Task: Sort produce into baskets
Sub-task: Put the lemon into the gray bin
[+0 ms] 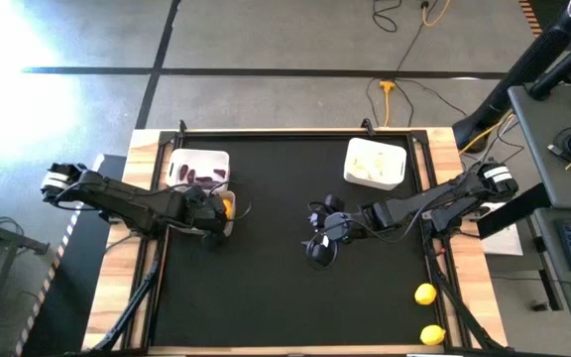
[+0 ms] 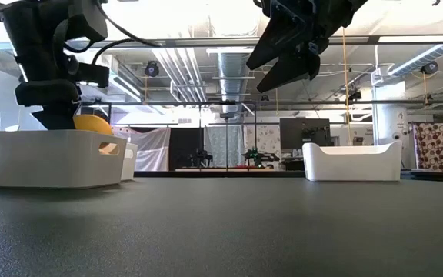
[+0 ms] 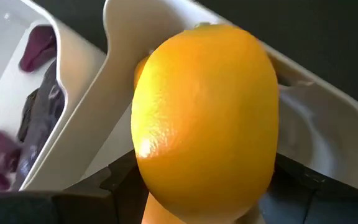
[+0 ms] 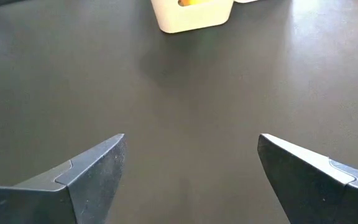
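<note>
1. Orange (image 3: 205, 118) fills my left wrist view, sitting between the left gripper's (image 1: 222, 208) fingers over a white basket (image 3: 319, 134). High view puts it left of centre, just below the purple basket.
2. Left gripper state: the orange is between the fingers, but I can't tell whether they're clamped on it or already let go.
3. In the low view the orange (image 2: 92, 124) shows just above the near basket's rim (image 2: 48, 158), at the left of the frame.
4. Purple basket (image 1: 199, 168), upper left of the mat, holds several dark purple pieces (image 3: 39, 118). It touches the orange's basket.
5. Third basket (image 1: 375, 163), upper right of the mat, holds white contents.
6. Two lemons (image 1: 424, 294) lie at the lower right of the mat, near the edge.
7. Right gripper (image 1: 317, 246) hangs mid-mat, fingers (image 4: 92, 168) spread wide, nothing between them.
</note>
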Controlling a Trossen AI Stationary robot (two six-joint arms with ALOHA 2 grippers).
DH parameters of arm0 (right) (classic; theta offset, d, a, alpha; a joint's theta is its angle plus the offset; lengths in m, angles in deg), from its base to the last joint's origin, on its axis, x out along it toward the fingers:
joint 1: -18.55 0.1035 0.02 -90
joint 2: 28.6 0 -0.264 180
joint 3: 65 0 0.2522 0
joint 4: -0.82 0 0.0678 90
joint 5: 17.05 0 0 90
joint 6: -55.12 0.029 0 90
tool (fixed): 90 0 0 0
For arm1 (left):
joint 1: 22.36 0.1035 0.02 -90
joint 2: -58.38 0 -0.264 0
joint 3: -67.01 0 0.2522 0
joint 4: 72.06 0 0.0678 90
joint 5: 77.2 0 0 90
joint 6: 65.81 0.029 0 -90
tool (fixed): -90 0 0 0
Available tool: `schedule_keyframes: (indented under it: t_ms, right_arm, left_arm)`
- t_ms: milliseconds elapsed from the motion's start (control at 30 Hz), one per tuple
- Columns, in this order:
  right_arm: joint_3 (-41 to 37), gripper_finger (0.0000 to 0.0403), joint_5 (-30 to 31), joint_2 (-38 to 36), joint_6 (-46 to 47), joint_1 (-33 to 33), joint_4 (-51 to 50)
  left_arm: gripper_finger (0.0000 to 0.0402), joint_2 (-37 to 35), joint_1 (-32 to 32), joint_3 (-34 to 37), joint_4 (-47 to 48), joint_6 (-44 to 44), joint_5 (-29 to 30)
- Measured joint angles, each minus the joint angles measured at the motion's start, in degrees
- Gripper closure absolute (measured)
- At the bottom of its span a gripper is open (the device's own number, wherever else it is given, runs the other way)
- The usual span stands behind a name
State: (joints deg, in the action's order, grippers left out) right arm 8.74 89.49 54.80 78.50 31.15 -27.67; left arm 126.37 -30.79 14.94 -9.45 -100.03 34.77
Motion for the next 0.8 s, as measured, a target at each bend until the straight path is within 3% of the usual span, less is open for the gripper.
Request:
schedule_keyframes:
  t_ms: [267, 500, 633, 800]
  right_arm:
    - [-0.31, 0.0046, 0.00, 0.02, -0.01, 0.00, -0.02]
    - [-1.53, 0.0046, -0.77, 0.02, 0.08, 0.11, -0.49]
    - [-1.53, 0.0046, -3.88, -0.69, 0.66, 0.25, -2.27]
    - [-1.53, 0.0047, -4.56, -2.41, 0.78, 1.91, -3.52]
  left_arm:
    - [0.0168, 2.50, 0.00, -1.42, 2.25, -2.94, 0.22]
    - [0.0132, 2.28, 0.00, -1.42, 2.65, -4.04, 0.60]
    - [0.0114, 1.69, -0.02, -2.22, 5.03, -3.96, -3.16]
    - [0.0109, 1.62, -0.07, -8.10, 13.16, -4.48, -6.64]
